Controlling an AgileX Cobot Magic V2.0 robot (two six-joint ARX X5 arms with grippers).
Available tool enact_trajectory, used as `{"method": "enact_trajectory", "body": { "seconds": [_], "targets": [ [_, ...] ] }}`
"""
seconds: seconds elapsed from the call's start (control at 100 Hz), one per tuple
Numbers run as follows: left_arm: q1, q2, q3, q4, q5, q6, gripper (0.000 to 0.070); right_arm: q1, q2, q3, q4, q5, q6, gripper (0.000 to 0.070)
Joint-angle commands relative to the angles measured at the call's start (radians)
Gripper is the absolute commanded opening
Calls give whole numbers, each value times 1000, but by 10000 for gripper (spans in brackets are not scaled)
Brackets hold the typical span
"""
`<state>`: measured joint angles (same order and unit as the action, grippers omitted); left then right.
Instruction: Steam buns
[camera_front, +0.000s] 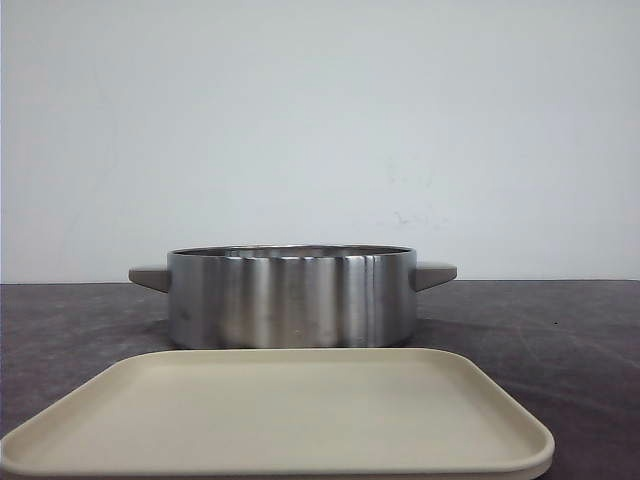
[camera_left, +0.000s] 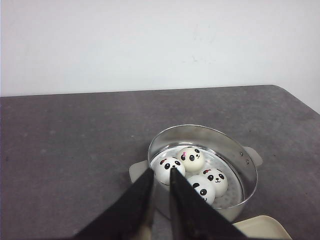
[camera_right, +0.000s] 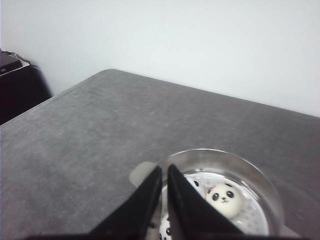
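Observation:
Several white buns with black panda faces (camera_left: 191, 158) lie together inside a round steel pot (camera_left: 240, 150). In the front view the pot (camera_front: 290, 300) stands mid-table and its wall hides the buns. My left gripper (camera_left: 161, 171) hangs high, short of the pot and off to its left, jaws nearly together and empty. My right gripper (camera_right: 164, 167) hangs high, short of the pot on the other side, jaws together and empty. In the right wrist view one bun (camera_right: 223, 198) shows whole; others are partly hidden behind the fingers. Neither gripper shows in the front view.
A flat beige tray (camera_front: 280, 410) lies in front of the pot, nearest the robot, with nothing on it; its corner also shows in the left wrist view (camera_left: 262, 227). The pot has two beige side handles (camera_front: 435, 273). The table top is dark grey; a white wall stands behind.

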<state>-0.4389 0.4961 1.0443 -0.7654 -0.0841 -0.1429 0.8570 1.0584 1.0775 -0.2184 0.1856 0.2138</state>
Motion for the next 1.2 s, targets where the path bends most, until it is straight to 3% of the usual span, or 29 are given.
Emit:
{"method": "enact_trajectory", "body": {
  "seconds": [0.0,0.16,0.4,0.52,0.74,0.93,1.19],
  "targets": [
    [-3,4,11,10,-5,-1,18,-9,-48,-6,-27,26,2,12],
    [-3,4,11,10,-5,-1,18,-125,-197,-154,3,38,-85,12],
    [-3,4,11,10,-5,-1,18,-421,-485,-570,341,-166,-99,12],
    [-3,4,11,10,-5,-1,18,-554,-623,-742,402,-195,-98,12],
    [-3,4,11,10,-5,-1,18,-708,-829,-942,393,-186,-98,12],
    [-3,4,11,10,-5,-1,18,-763,-936,-1044,354,-187,-98,12],
    [-3,4,11,10,-5,-1,18,-770,-1055,-1066,105,-189,-98,12]
  ]
}}
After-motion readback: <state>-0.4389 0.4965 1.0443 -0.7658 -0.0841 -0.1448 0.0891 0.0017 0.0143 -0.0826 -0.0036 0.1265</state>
